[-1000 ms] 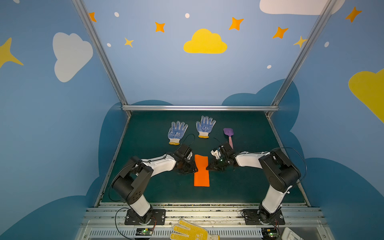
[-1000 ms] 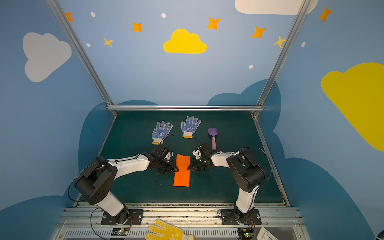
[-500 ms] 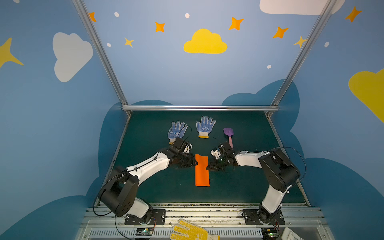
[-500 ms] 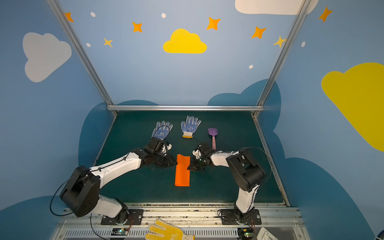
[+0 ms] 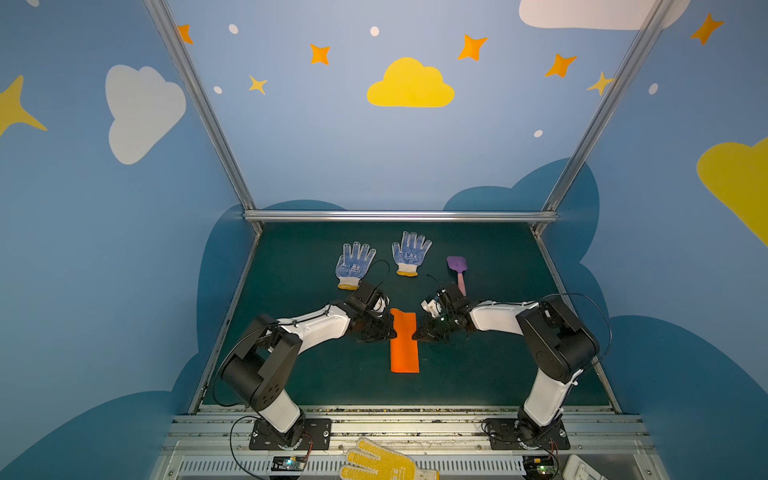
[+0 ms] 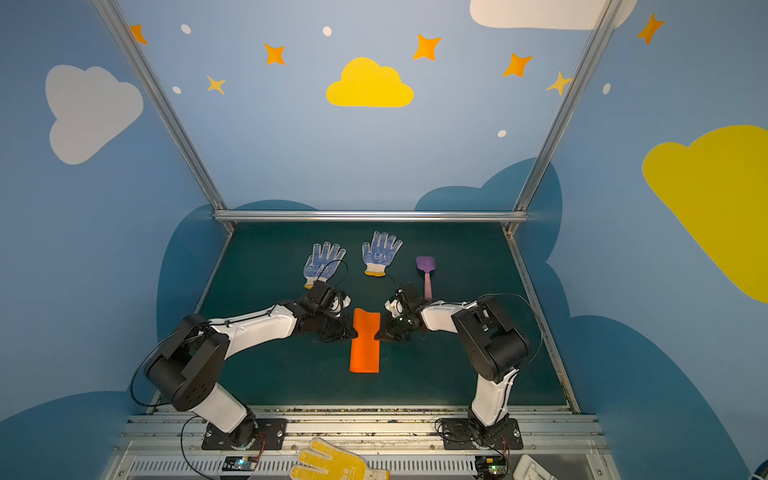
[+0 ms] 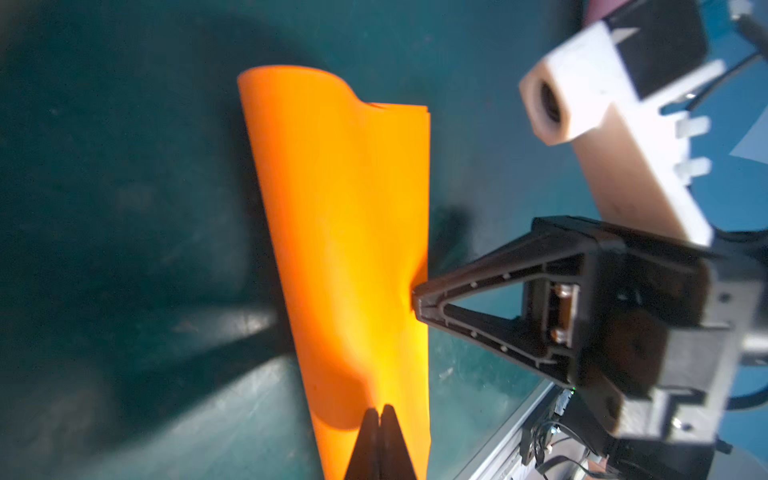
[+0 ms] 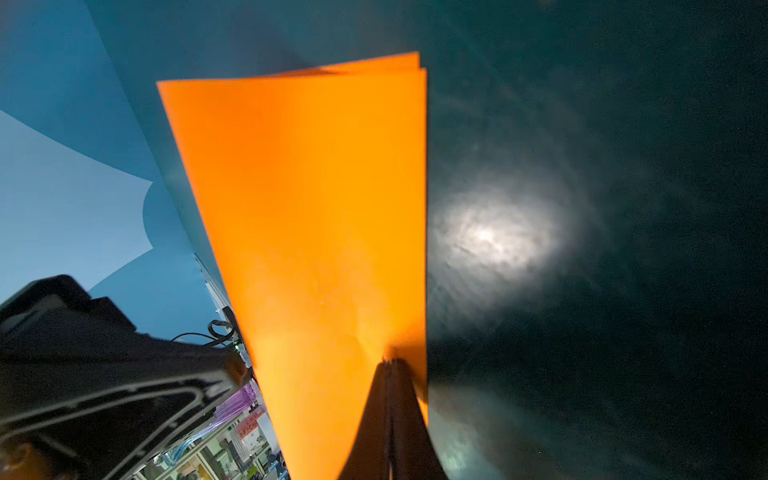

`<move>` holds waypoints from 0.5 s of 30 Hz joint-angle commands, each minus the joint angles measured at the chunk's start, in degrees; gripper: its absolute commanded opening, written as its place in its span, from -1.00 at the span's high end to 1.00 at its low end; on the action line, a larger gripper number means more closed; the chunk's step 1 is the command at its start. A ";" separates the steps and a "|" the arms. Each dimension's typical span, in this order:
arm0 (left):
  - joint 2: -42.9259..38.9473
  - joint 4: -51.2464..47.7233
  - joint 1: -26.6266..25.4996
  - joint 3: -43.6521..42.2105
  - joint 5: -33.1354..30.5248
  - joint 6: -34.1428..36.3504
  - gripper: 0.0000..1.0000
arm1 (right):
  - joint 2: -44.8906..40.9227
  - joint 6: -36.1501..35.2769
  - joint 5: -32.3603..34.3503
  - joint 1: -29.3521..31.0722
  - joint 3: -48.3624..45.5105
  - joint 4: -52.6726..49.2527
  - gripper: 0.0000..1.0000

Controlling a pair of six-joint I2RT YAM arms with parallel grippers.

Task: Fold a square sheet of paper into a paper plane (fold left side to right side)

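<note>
The square sheet of paper (image 5: 404,345) (image 6: 365,345) lies on the green mat, folded in half into a narrow orange rectangle. Its far end bulges up a little in the left wrist view (image 7: 345,228). No paper plane is in view. My left gripper (image 5: 392,332) (image 7: 379,409) is shut, its tip over the sheet's left long side. My right gripper (image 5: 417,336) (image 8: 390,361) is shut too. Its tip (image 7: 415,297) presses a small dent into the sheet's right long edge, where two layers (image 8: 316,208) meet.
Two blue-dotted gloves (image 5: 355,264) (image 5: 410,253) and a purple-and-pink toy shovel (image 5: 458,270) lie behind the grippers. A yellow dotted glove (image 5: 382,461) rests on the front rail. Blue walls with metal posts close in the mat on three sides.
My left gripper's jaws have closed, and its arm has risen a little at the sheet's left side. The right gripper has stayed on the right edge.
</note>
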 commanded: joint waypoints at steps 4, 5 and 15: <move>1.92 3.72 0.92 -3.10 -2.79 -1.82 0.93 | 5.55 -0.16 8.86 0.72 -2.47 -4.49 1.00; 2.13 3.97 1.14 -3.58 -3.27 -2.02 0.93 | 5.51 -0.16 8.90 0.75 -2.61 -4.47 1.00; 3.29 5.70 2.09 -6.51 -4.58 -2.37 0.93 | 5.46 -0.34 9.17 0.73 -3.58 -4.39 1.00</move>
